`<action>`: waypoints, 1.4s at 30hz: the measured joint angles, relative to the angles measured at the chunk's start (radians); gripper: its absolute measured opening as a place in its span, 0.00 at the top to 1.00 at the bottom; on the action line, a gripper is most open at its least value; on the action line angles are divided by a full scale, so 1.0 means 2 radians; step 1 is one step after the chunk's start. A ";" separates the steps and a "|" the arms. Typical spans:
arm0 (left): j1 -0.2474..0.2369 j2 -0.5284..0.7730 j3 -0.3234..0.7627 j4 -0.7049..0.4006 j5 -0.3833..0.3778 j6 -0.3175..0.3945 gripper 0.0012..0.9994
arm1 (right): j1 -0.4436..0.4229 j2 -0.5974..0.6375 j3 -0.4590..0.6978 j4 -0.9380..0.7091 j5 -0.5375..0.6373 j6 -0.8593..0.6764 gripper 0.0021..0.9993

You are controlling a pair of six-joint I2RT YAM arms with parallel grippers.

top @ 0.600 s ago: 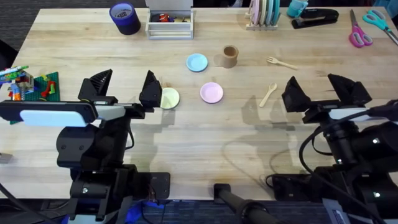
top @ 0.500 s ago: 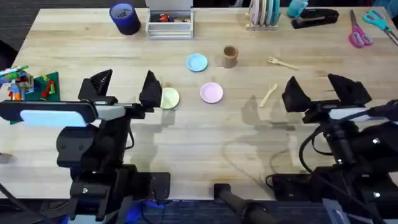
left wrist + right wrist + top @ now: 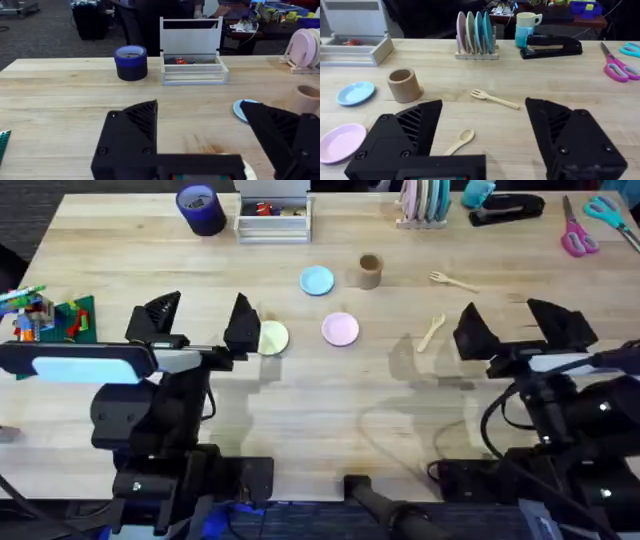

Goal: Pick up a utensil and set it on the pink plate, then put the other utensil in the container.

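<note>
The pale wooden fork point(image 3: 453, 280) point(image 3: 494, 98) lies on the table right of the tan cup point(image 3: 370, 270) point(image 3: 403, 85). Nearer me, the wooden spoon point(image 3: 431, 333) point(image 3: 459, 141) rests between the fork and my right gripper point(image 3: 510, 326) point(image 3: 482, 135), which hovers open and empty just short of it. The pink plate point(image 3: 340, 329) point(image 3: 341, 142) sits left of the spoon, below the cup. My left gripper point(image 3: 200, 322) point(image 3: 205, 132) is open and empty, beside the yellow-green plate point(image 3: 272, 337).
A light blue plate point(image 3: 317, 280) lies left of the cup. Along the far edge stand a dark blue cup point(image 3: 200, 209), a white tray point(image 3: 272, 216), a plate rack point(image 3: 425, 202), a stapler point(image 3: 505, 209) and scissors point(image 3: 580, 230). Toy bricks point(image 3: 45, 315) sit far left.
</note>
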 joint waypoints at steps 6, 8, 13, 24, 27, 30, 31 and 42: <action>0.000 0.006 0.026 -0.064 -0.007 0.000 0.01 | 0.000 0.004 0.026 -0.057 0.004 0.000 0.00; 0.000 0.024 0.058 -0.095 -0.015 0.000 0.01 | 0.000 0.016 0.056 -0.105 0.014 0.000 0.00; 0.000 0.115 0.167 -0.156 -0.026 0.000 0.01 | -0.001 0.089 0.166 -0.161 0.035 0.000 0.00; 0.000 0.407 0.428 -0.256 -0.011 0.000 0.01 | -0.009 0.392 0.470 -0.291 0.053 0.000 0.00; 0.000 0.487 0.501 -0.295 0.012 0.000 0.01 | -0.009 0.466 0.546 -0.346 0.053 0.000 0.00; 0.000 0.545 0.553 -0.314 0.031 0.000 0.01 | -0.009 0.523 0.604 -0.397 0.053 0.000 0.00; 0.000 0.560 0.566 -0.313 0.038 0.000 0.01 | -0.009 0.539 0.619 -0.414 0.052 0.000 0.00; 0.000 0.610 0.586 -0.311 0.110 0.000 0.01 | -0.009 0.602 0.652 -0.479 0.020 0.000 0.00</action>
